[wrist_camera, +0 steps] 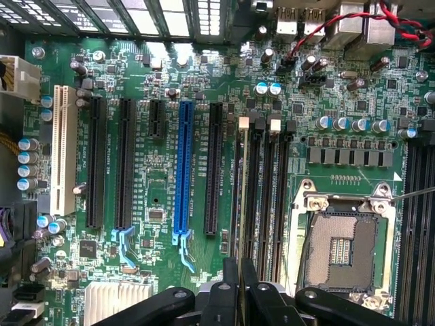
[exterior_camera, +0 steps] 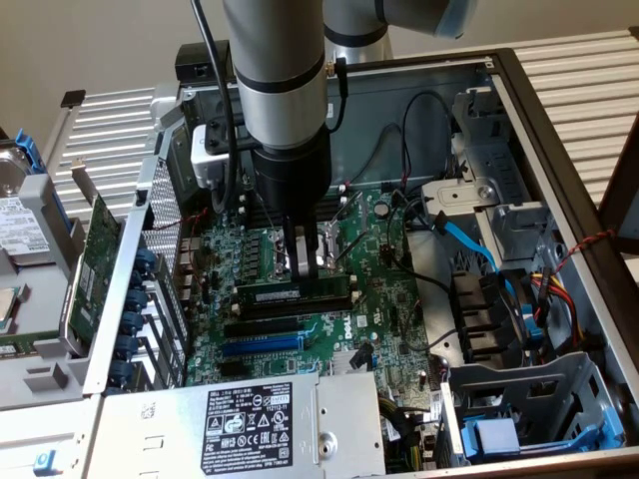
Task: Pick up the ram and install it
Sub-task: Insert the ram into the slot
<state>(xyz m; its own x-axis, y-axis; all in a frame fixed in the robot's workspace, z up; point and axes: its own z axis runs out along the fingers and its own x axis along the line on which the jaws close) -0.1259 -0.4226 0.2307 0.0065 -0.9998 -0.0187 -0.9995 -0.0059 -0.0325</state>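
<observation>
A: Eyes on the claw [exterior_camera: 303, 267] first. Its fingers are pressed nearly together, pinching the ram [exterior_camera: 295, 295] by its upper edge, about midway along its length.

B: And where does the stick sit?

A: Low over the motherboard [exterior_camera: 384, 299], lying lengthwise just above the black slots [exterior_camera: 262, 324]. From the wrist view you see the ram [wrist_camera: 242, 204] edge-on, a thin line running out from the claw [wrist_camera: 238, 288] alongside the memory slots [wrist_camera: 268, 187] with pale end clips. Whether it's seated, I can't tell.

B: How does a part like that handle?

A: Light, I'd judge, thin and stiff along its length, but fragile: it won't like being twisted. The flat faces give a decent purchase, though they're smooth, so a skewed hold could let it tip.

B: So the middle is the place?

A: Yes, a central pinch on the top edge keeps it level and leaves the contact edge free. Beside it, the open processor socket [wrist_camera: 343, 248] and the blue slot [wrist_camera: 182, 170] stand clear.
</observation>
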